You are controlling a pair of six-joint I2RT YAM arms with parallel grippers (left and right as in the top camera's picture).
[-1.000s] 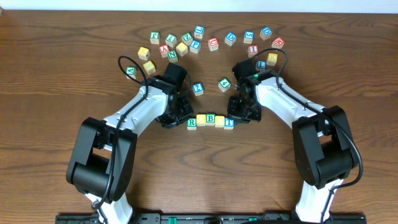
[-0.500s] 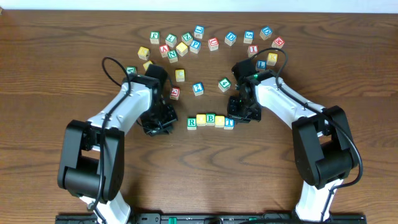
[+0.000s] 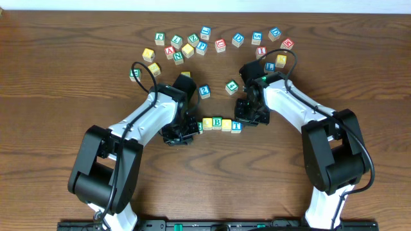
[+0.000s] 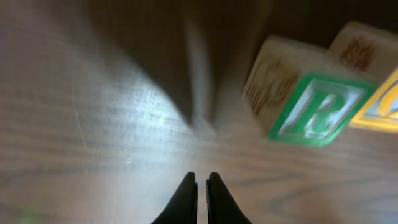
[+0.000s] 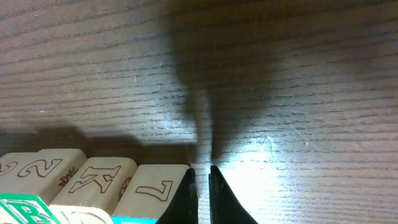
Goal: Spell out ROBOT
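The row of cubes lies mid-table: green R (image 3: 199, 127) at the left end, then a yellow cube (image 3: 207, 123), green B (image 3: 218, 122), another yellow cube (image 3: 227, 124) and blue T (image 3: 237, 126). My left gripper (image 3: 191, 130) is shut and empty, low beside the R's left side. The left wrist view shows the R cube (image 4: 314, 112) ahead and to the right of the shut gripper (image 4: 202, 177). My right gripper (image 3: 244, 121) is shut and empty at the row's right end. In the right wrist view, one finger of the right gripper (image 5: 202, 171) touches the T cube (image 5: 152, 186).
Several loose letter cubes spread in an arc at the back, from the green one (image 3: 160, 38) to the red one (image 3: 287, 43). A blue cube (image 3: 204, 91) and a green cube (image 3: 232, 86) lie just behind the row. Two more, a green cube (image 3: 134, 74) and a yellow one (image 3: 154, 68), sit far left.
My left arm swung out to the left and then came back to the R end of the row, still shut. The right arm has not moved.
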